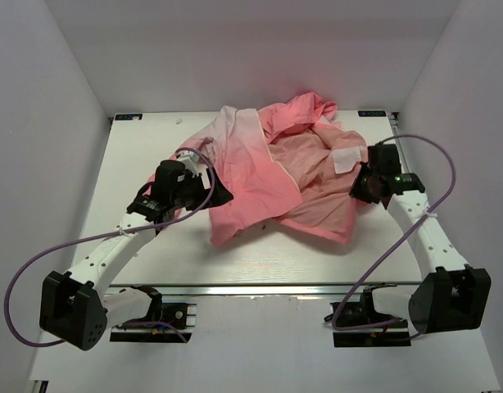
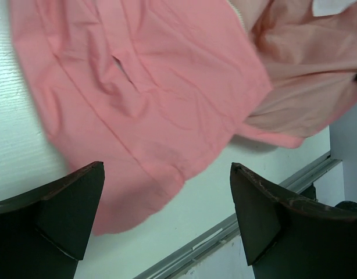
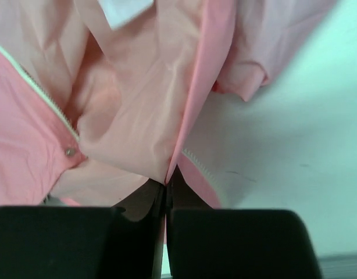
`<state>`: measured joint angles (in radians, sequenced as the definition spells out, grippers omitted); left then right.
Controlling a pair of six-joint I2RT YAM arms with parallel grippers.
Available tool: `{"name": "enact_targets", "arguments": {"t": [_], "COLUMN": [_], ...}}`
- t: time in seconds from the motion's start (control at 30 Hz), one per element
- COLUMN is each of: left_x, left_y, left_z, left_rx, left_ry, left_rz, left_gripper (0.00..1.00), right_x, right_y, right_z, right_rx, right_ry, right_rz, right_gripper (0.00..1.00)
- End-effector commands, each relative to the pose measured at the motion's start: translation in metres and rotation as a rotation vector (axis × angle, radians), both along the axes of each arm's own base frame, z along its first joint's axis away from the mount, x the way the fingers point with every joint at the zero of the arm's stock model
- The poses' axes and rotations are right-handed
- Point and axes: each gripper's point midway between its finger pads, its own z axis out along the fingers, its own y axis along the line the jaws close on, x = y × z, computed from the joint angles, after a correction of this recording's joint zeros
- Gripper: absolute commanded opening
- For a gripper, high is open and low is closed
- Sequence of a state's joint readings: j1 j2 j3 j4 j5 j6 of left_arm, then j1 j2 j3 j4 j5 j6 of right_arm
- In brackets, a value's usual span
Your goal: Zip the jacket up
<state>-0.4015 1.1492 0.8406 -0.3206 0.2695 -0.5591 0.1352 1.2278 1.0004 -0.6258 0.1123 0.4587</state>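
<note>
The jacket [image 1: 268, 172] lay heaped over the counter's [image 1: 137, 155] middle and far right, blocking any low pass there; bare counter ran along the left side and near edge. White walls [image 1: 47, 123] closed in left, right and back, and the right gripper [image 1: 364, 187], jaws pinched on the jacket's right edge, crowded that side.

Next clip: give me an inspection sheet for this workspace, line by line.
Surface: white table, faint grain.
Job's things: jacket crumpled and lying open, pale lining showing; white zipper not joined.
Clutter: nothing seen.
Grippers: left hand open, above the jacket's edge; right hand shut on a fold of the jacket.
Cables: a purple cable loops beside each arm.
Surroundings: white walls on three sides; metal rail along the near edge.
</note>
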Motion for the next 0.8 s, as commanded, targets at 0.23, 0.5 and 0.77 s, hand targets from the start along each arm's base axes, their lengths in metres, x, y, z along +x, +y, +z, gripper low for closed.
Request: {"name": "enact_targets", "arguments": {"t": [0.23,0.5,0.77], "left_x": [0.000,-0.005,-0.001], "left_y": [0.013,0.040,0.020], "left_z": [-0.001,-0.008,-0.011], "left_rx": [0.042,0.130,0.102], "left_ry": [0.021,0.066,0.073], "left_rz": [0.069,0.197,0.087], "left_gripper": [0.98,0.98,0.98], "right_x": [-0.024,-0.064,-0.062], "right_y": [0.103,0.251,0.184], "right_z": [0.030,0.017,0.053], "right_rx": [-0.354,0.057,0.161], "right_ry": [0.118,-0.012,-0.226], "right_rz": [0.348,0.902,0.718], "right_gripper": [0.17,0.78,0.89]}}
